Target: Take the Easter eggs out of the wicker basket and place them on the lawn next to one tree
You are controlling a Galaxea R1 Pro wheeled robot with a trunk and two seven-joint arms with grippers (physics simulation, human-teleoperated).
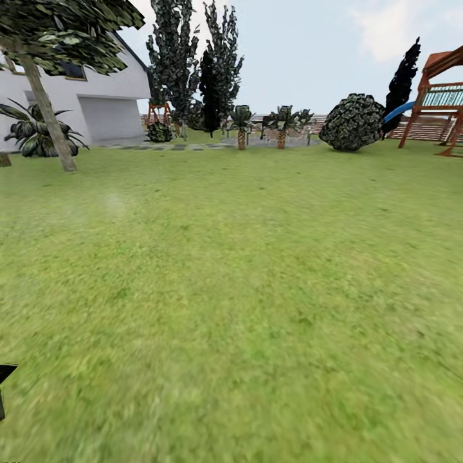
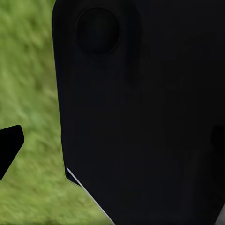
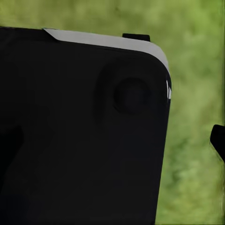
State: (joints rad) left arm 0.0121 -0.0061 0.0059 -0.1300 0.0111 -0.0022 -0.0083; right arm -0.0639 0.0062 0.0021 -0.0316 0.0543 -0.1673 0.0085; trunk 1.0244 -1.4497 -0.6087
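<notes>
A wide stretch of lawn is seen from the head camera, reaching back to a white house at the far left. A thin, leaning tree is rooted in the grass in front of the house, with a low palm just beside it. Two tall dark trees are set farther back, near a strip of grey paving slabs. Two short palms are placed near the middle of the far edge, a rounded bush to their right, and a wooden play frame with a blue slide at the far right. A small black robot part is visible at the lower left edge of the head view. In each wrist view, blurred grass is seen beside a large black body panel of the robot, and a dark tip is visible at the frame edge. Whether the left and right grippers are wide, narrow or holding anything cannot be told. The position of the eggs and the basket cannot be told from these views.
</notes>
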